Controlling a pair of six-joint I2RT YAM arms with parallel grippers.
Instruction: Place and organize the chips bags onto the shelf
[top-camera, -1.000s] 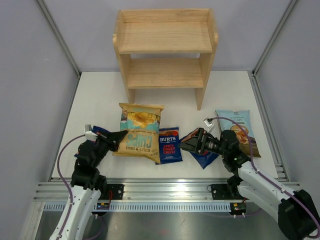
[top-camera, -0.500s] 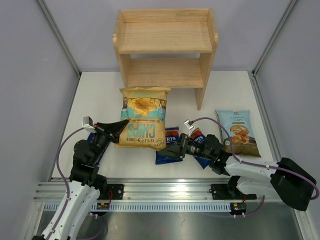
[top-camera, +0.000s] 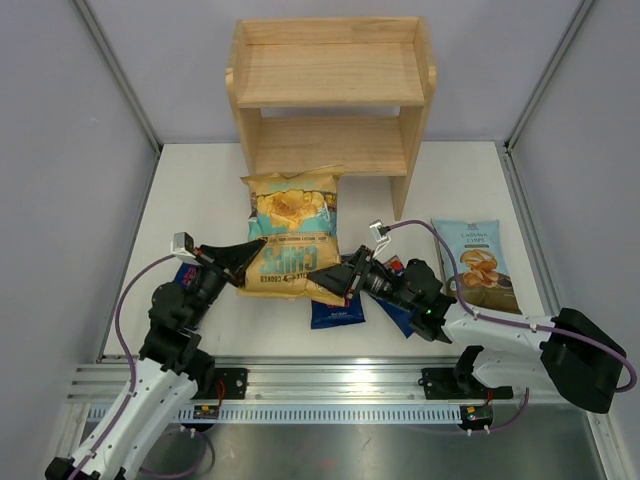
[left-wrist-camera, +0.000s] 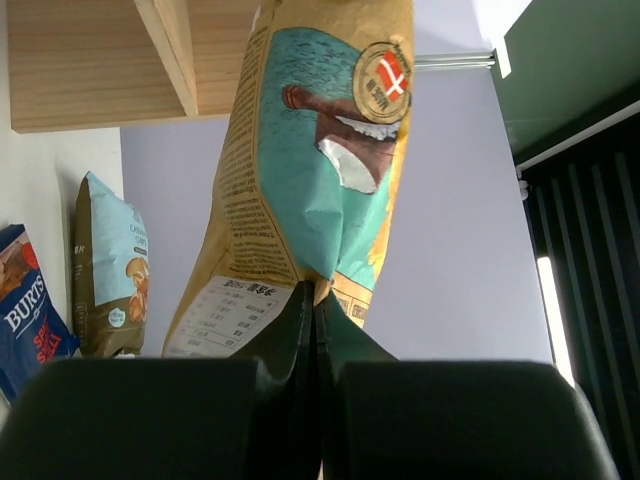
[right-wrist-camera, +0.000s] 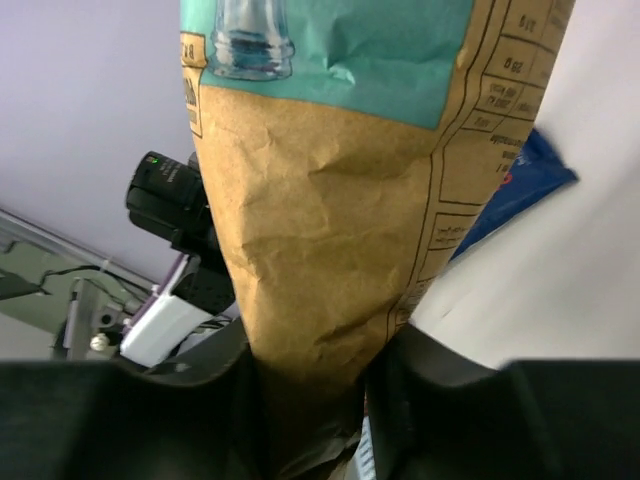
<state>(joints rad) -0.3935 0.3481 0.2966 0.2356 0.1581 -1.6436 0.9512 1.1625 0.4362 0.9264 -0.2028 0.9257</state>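
- Overhead, finds shelf (top-camera: 330, 75) at twelve o'clock without bags; tan-and-teal bag (top-camera: 292, 225) lifted at centre, Burts bag (top-camera: 335, 312) at six, Cassava bag (top-camera: 474, 262) at three on table (top-camera: 200, 200).
- From left wrist, shows left gripper (left-wrist-camera: 315, 300) clamped tight on that bag's seam, eight o'clock side.
- From right wrist, shows right gripper (right-wrist-camera: 320, 370) pinching its five o'clock corner; judged: first bag under way, rest waiting.

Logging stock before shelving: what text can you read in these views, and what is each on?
"CHIPS", upside down in the top view: the tan-and-teal bag.
"BURTS", left wrist view: the dark-blue bag.
"CASSAVA CHIPS", small, top view: the pale-blue bag.
Fine print on the tan-and-teal bag's back, both wrist views: too small to read.
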